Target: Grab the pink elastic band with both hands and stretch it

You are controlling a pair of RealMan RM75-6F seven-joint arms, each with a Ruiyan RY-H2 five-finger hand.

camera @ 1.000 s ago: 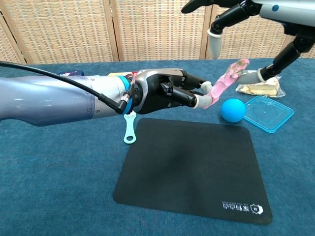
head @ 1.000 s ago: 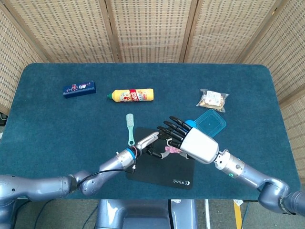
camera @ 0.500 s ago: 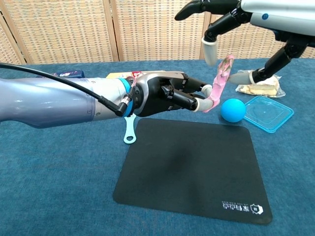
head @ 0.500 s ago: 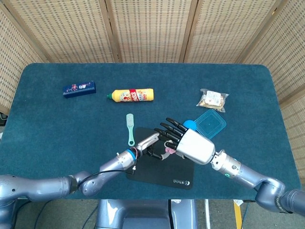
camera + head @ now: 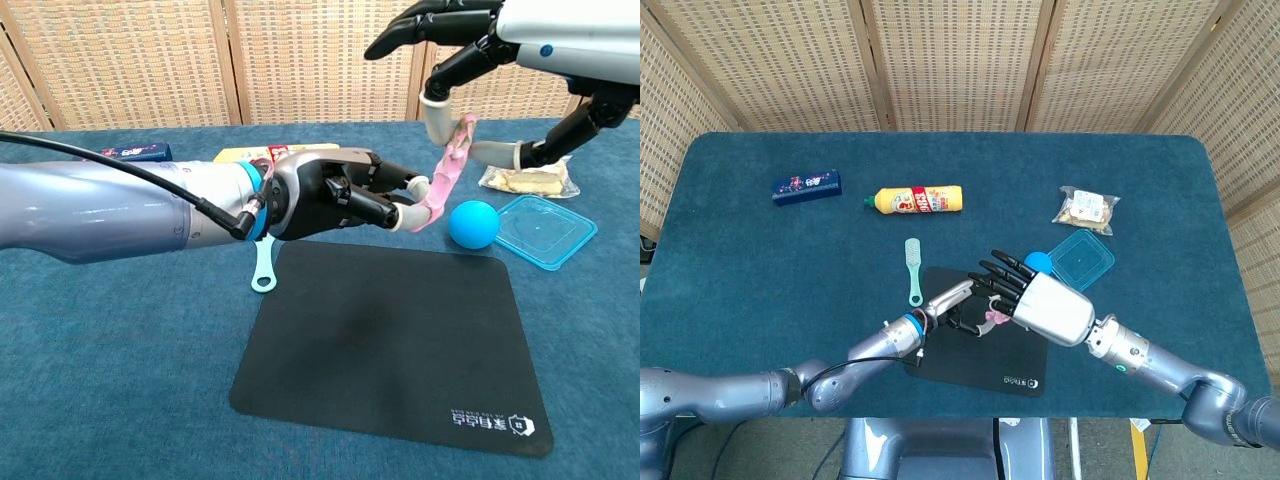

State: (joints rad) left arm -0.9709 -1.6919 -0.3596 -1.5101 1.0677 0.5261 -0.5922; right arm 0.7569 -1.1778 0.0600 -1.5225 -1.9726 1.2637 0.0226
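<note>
A: Start at the left. What is the left hand [image 5: 335,192] doing?

B: It is curled, and its fingertips pinch the lower end of the pink band [image 5: 446,176]. The band is held in the air above the far edge of the black mat [image 5: 390,345], not lying on the bench [image 5: 120,340].

A: And which way does the band run from there?

B: Up and to the right in the chest view, its long axis steeply tilted, almost upright. The top end meets the right hand [image 5: 500,60], which is higher and further right.

A: Does the right hand hold that end?

B: It looks so. The band's top sits between a pale fingertip and the thumb, while the other fingers stand spread. The head view hides the contact, because the right hand's silver back covers most of the band [image 5: 994,317].

A: So what does the stretch turn on?

B: On the band's axis. The hands sit close together, the left low, the right high, so pulling apart along that slanted line would load the band evenly. A pull across it would likely peel the band from the thinner grip, which seems to be the right one.

A: Anything near?

B: A blue ball [image 5: 473,224] lies just right of the band's lower end, beside a blue lid [image 5: 545,231].
</note>
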